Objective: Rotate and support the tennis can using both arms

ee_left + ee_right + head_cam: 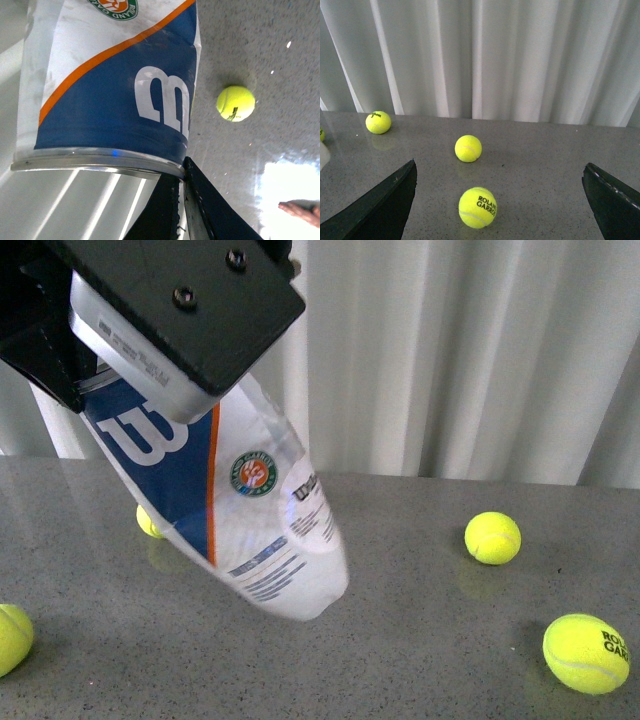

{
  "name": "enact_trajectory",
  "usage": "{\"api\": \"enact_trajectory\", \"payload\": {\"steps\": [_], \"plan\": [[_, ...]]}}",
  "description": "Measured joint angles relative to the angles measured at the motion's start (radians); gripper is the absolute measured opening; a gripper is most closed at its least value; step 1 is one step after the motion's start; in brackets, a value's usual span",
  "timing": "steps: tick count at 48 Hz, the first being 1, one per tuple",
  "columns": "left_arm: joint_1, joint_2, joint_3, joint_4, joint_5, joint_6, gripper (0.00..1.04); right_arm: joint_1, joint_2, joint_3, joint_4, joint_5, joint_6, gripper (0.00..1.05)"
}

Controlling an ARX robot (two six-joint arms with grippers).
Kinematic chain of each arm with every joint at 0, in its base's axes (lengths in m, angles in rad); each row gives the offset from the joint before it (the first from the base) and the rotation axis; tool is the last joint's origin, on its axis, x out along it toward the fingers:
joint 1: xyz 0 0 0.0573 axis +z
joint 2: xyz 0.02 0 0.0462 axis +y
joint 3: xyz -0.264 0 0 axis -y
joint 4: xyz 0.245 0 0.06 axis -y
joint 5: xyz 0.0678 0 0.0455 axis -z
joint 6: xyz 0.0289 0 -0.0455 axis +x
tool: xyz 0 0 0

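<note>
The tennis can (pixel 215 490) hangs tilted over the grey table (pixel 420 640), with its metal rim (pixel 120 345) raised toward the upper left of the front view. Its other end sits low, close over the tabletop — whether it touches cannot be told. A navy, white and orange label wraps most of the wall, with a round emblem (pixel 254 473) facing the camera, and whatever is inside is hidden behind it. The left gripper (pixel 190 320) is clamped on the rim end, its broad black plate lying across the top of the can. In the left wrist view one black finger (pixel 200 210) presses against the edge of the rim. The right gripper (pixel 499 167), seen from its own wrist, is spread wide and holds nothing. Its two black fingers (pixel 380 210) are well apart and point across the table toward the pale curtain (pixel 520 55). A printed ball (pixel 586 653) marked ROLAND GARROS lies on the table in the gap between them, and a plain ball (pixel 492 537) sits a little further on. A half-hidden ball (pixel 148 522) sits just behind the can's lower part, and an edge ball (pixel 12 638) lies near the left border. A pinkish shape (pixel 300 210) at the edge of the left wrist view is a person's hand.
</note>
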Motion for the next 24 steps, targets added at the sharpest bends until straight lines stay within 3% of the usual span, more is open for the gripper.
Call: {"api": "enact_trajectory", "payload": {"steps": [11,24], "plan": [[-0.071,0.075,-0.002,0.126,-0.097,0.222,0.04,0.000,0.000,0.000,0.000,0.000,0.000,0.98],[-0.119,0.171,-0.021,0.210,-0.089,0.298,0.04,0.000,0.000,0.000,0.000,0.000,0.000,0.98]]}}
